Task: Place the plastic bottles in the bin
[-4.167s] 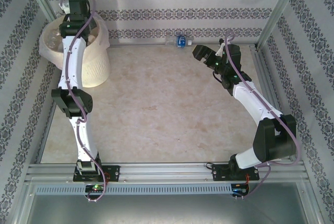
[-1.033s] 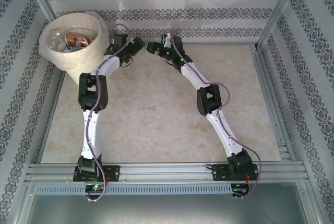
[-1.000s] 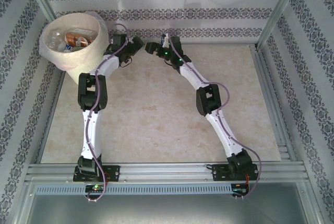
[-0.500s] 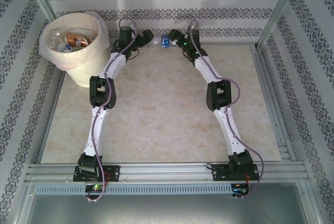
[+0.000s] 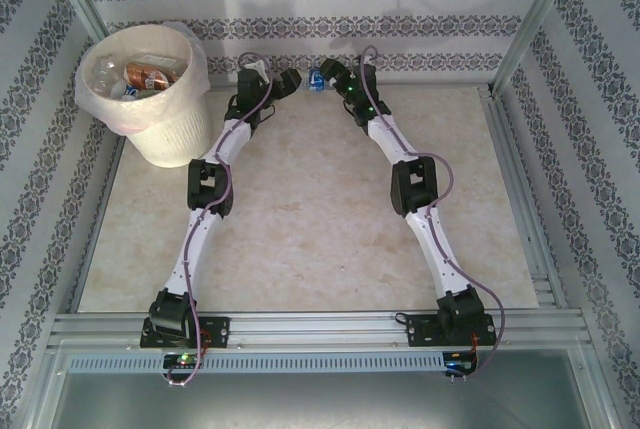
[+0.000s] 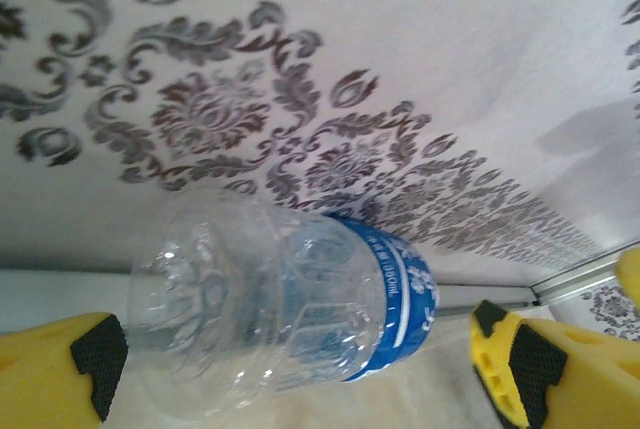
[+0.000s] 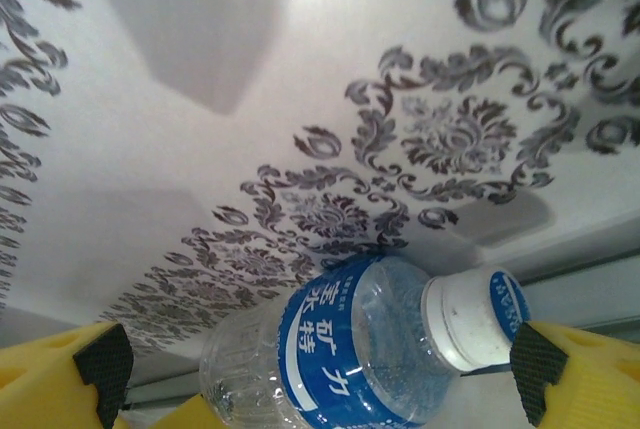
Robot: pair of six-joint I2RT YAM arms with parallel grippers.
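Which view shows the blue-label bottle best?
Right wrist: the blue-label bottle close up, label print and white cap clear. Left wrist gives its clear base end. Top external: a tiny blue speck by the back wall.

Left pincer gone from bin, right pincer swung across, both now flanking bottle

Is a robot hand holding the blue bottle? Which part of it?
Nothing is held. The left gripper and right gripper are both open, fingers either side of the blue-label bottle.
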